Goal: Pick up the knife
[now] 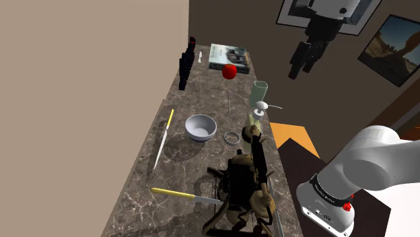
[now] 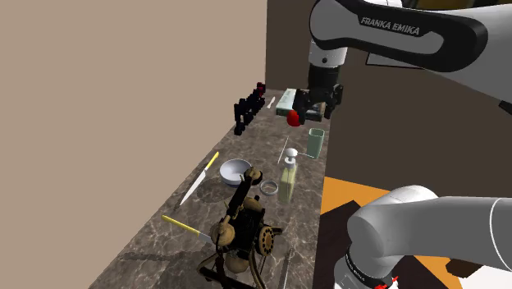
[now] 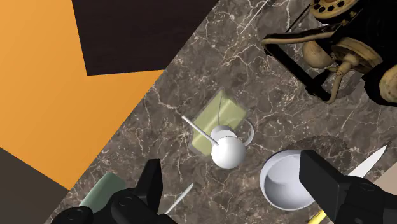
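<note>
My claw [image 1: 303, 66] hangs high over the middle of the marble counter [image 1: 182, 165], well above everything on it. Below, a yellow-handled knife [image 1: 163, 139] lies along the wall side, near a white bowl [image 1: 200, 127]. A second knife [image 1: 186, 195] lies crosswise closer to the picture's bottom edge, its blade tip at the old brass telephone [image 1: 246, 188]. A red apple [image 1: 229, 71] sits by a book [image 1: 229, 56].
</note>
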Robot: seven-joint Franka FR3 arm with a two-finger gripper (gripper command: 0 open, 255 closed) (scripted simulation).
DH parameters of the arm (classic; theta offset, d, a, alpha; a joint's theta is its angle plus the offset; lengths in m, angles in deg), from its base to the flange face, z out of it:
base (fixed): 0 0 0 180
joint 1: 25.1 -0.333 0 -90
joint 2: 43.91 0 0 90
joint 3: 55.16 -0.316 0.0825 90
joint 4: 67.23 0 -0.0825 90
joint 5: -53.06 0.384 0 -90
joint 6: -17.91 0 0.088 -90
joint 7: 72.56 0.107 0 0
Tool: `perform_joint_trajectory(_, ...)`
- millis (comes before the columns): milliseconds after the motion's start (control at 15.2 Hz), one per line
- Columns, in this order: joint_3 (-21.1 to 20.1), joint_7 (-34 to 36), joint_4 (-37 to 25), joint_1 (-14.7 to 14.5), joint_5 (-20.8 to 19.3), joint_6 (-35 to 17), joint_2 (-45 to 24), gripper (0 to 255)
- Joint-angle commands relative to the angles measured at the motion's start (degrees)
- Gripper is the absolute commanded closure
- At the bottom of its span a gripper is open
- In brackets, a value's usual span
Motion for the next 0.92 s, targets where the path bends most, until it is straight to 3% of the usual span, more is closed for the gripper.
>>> perform_joint_trajectory(0, 0.00, 0.00, 0.00, 0.00, 0.00, 0.00, 0.00, 0)
perform_joint_trajectory(858, -16.33, 23.45, 4.64, 1.21, 7.80, -19.33, -12.75, 0)
